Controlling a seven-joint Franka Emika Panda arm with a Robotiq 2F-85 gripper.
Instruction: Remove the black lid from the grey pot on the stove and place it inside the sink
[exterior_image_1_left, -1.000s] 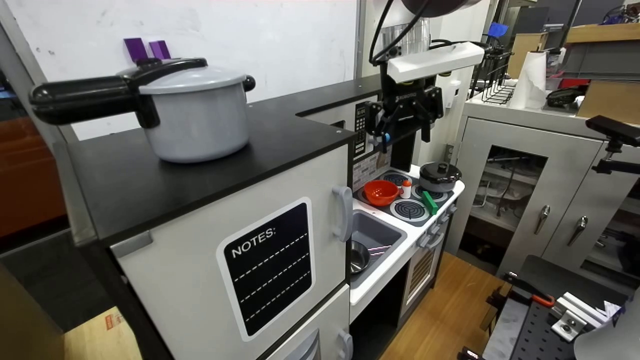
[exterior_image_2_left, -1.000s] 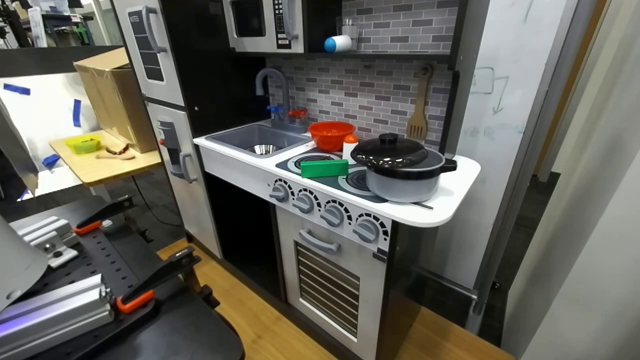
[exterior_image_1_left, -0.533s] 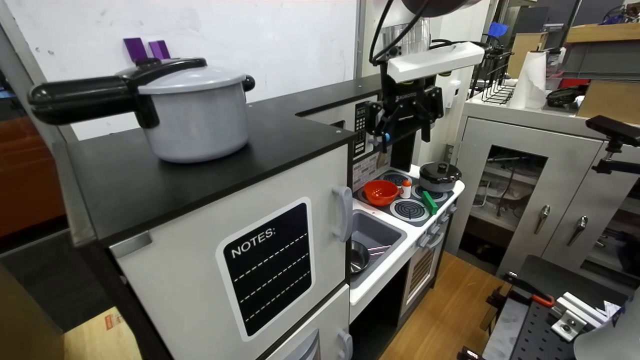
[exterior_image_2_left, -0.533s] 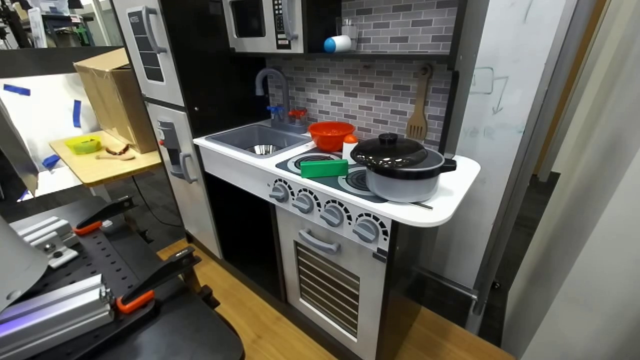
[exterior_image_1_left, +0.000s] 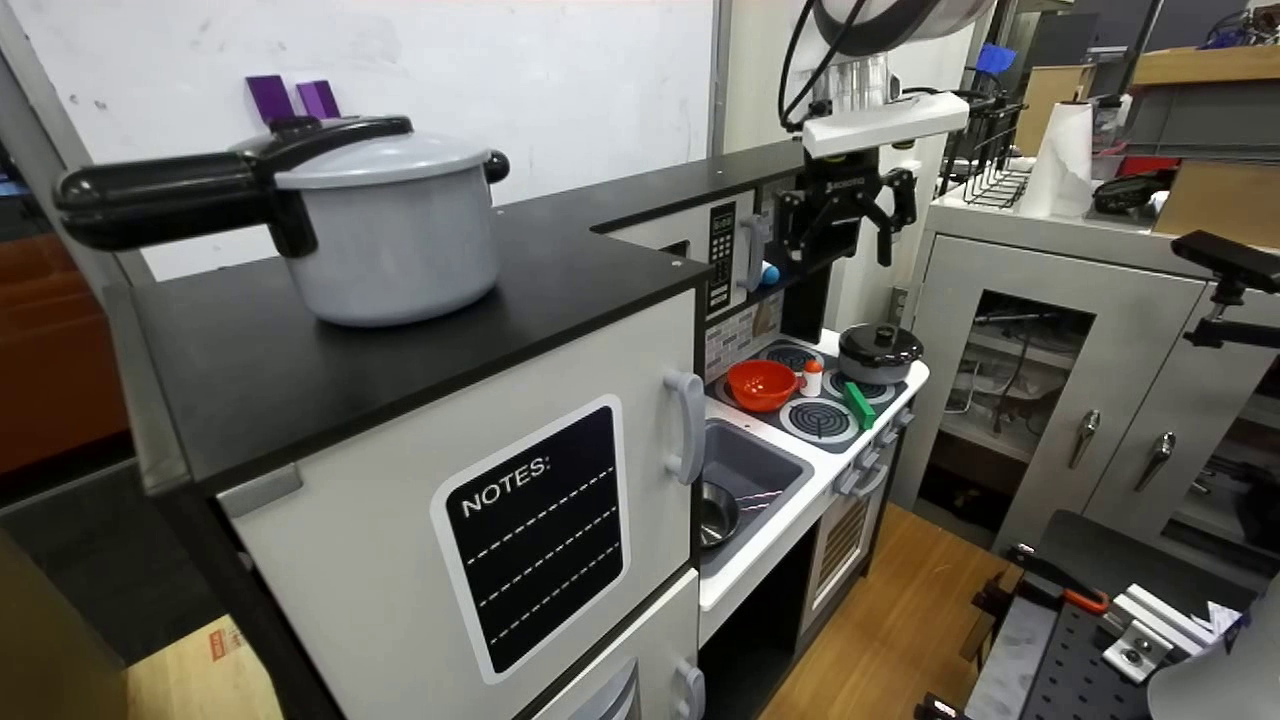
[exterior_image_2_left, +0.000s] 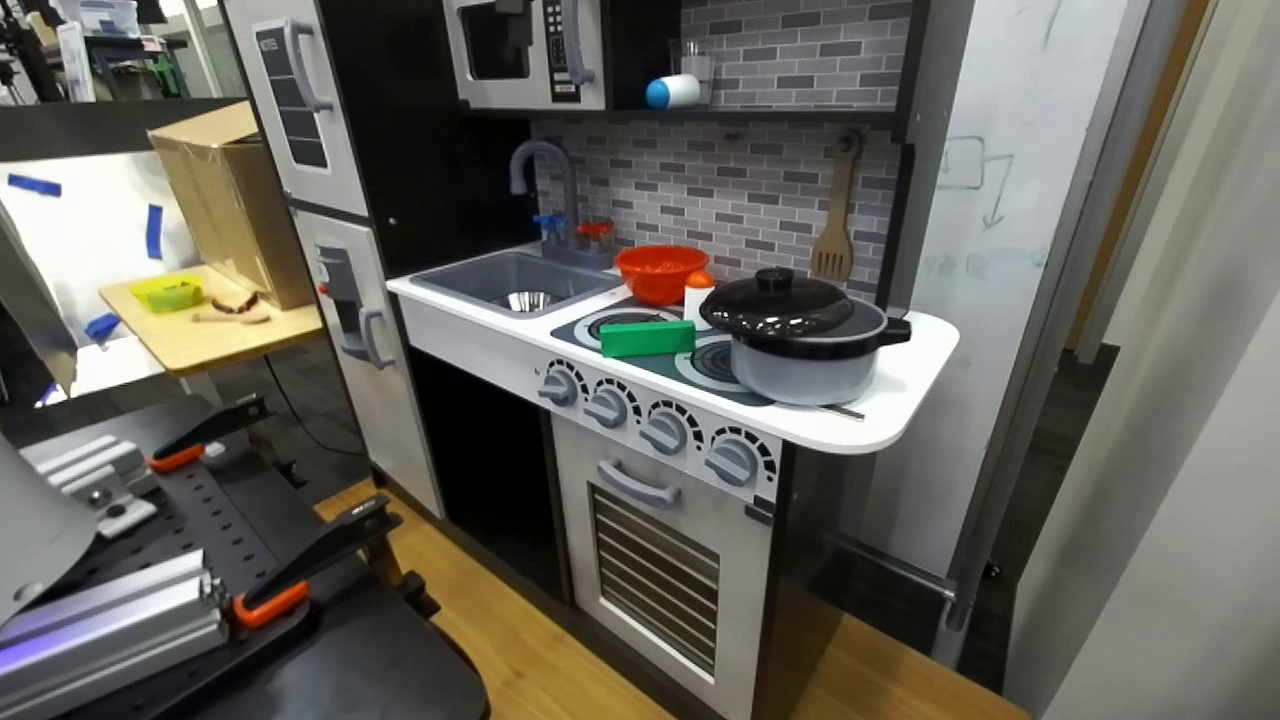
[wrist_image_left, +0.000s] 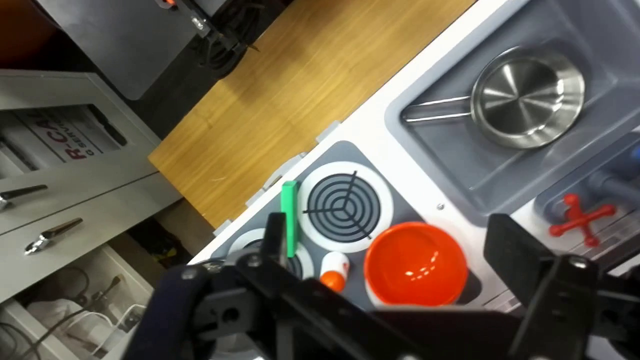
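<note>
The fingers are spread, with nothing held. The black lid is seated off-centre on the grey pot, well below them. If its knob is gripped unevenly, the lid may be dropped onto the green block.

In an exterior view, a brown cardboard box stands upper left and a wooden spatula hangs upper right. In the wrist view, a round red-orange bowl sits low, right of centre, a shiny steel saucepan upper right.
</note>
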